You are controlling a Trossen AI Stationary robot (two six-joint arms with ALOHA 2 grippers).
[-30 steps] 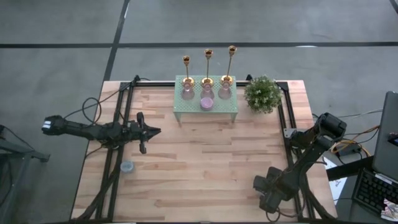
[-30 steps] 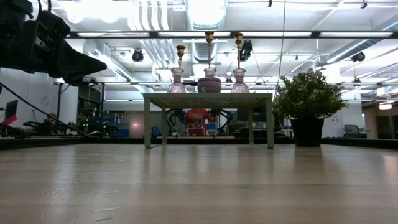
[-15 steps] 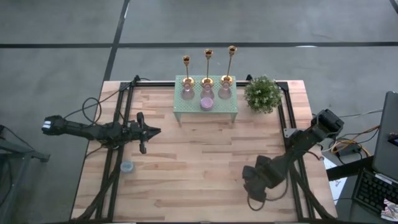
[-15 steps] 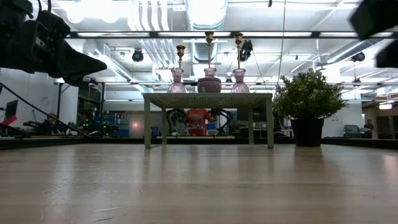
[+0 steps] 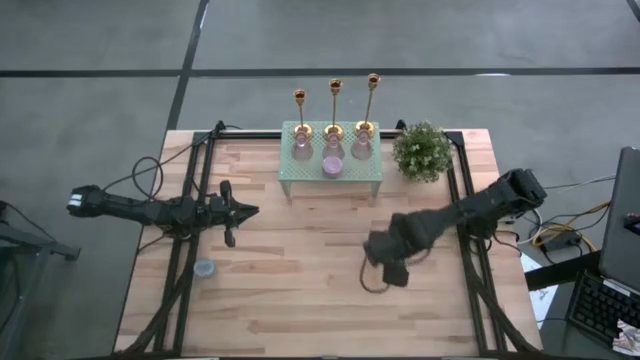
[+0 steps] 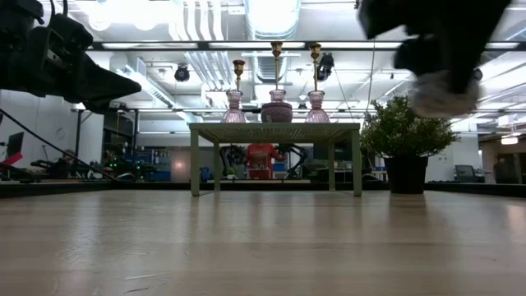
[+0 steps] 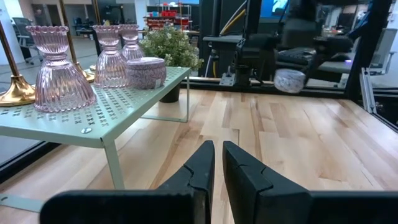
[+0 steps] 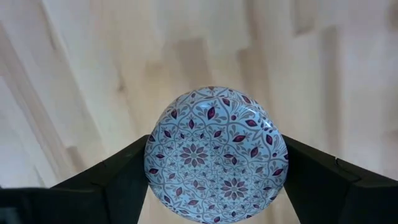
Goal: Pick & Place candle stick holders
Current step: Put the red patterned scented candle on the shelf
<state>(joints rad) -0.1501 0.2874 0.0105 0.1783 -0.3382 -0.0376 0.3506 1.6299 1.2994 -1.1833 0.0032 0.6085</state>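
Candlesticks (image 5: 334, 105) behind vases (image 5: 332, 155); right gripper (image 8: 214, 165) around patterned dome (image 8: 216, 153).

Pale green perforated stand (image 6: 275, 128) far across the wooden table (image 6: 263, 242), three pink glass vases (image 6: 277, 107) on top, gold candle stick holders (image 6: 277, 66) rising behind them, potted plant (image 6: 404, 136) just right, dark left gripper (image 6: 103, 86) upper left, right gripper (image 6: 440, 74) upper right holding a pale rounded object (image 6: 441, 96).

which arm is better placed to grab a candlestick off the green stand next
Left, probably. The left tool hangs free beside the green stand holding the candlesticks. The right tool is already clamped on a patterned round dish.
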